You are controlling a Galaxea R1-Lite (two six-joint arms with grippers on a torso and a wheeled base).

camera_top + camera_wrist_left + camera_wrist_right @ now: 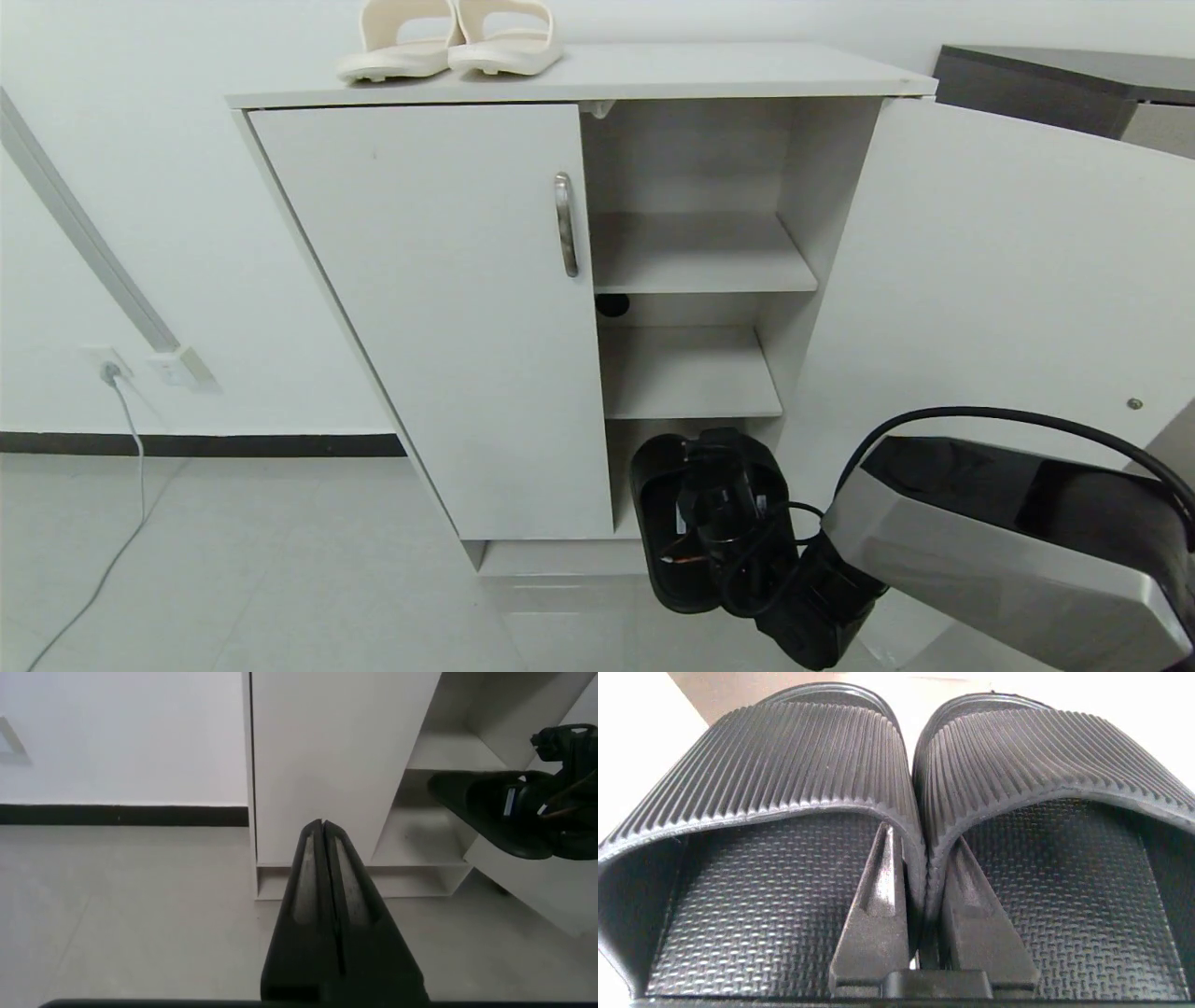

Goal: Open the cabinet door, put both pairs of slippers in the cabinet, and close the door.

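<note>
My right gripper [714, 509] is shut on a pair of black slippers [695, 523], pinching their two inner side walls together [922, 873]. It holds them just in front of the bottom compartment of the white cabinet [579, 84]. The cabinet's right door [1008, 289] stands open; its left door [448, 317] is shut, with a metal handle [565, 224]. A cream pair of slippers [453, 37] lies on the cabinet top. My left gripper [322, 835] is shut and empty, low above the floor in front of the cabinet base; the black slippers [505, 812] hang off to its side.
Two bare shelves [695, 252] sit inside the open half of the cabinet. A dark grey unit [1064, 89] stands behind the open door. A wall socket with a cable [112, 373] is at the left, above grey floor tiles.
</note>
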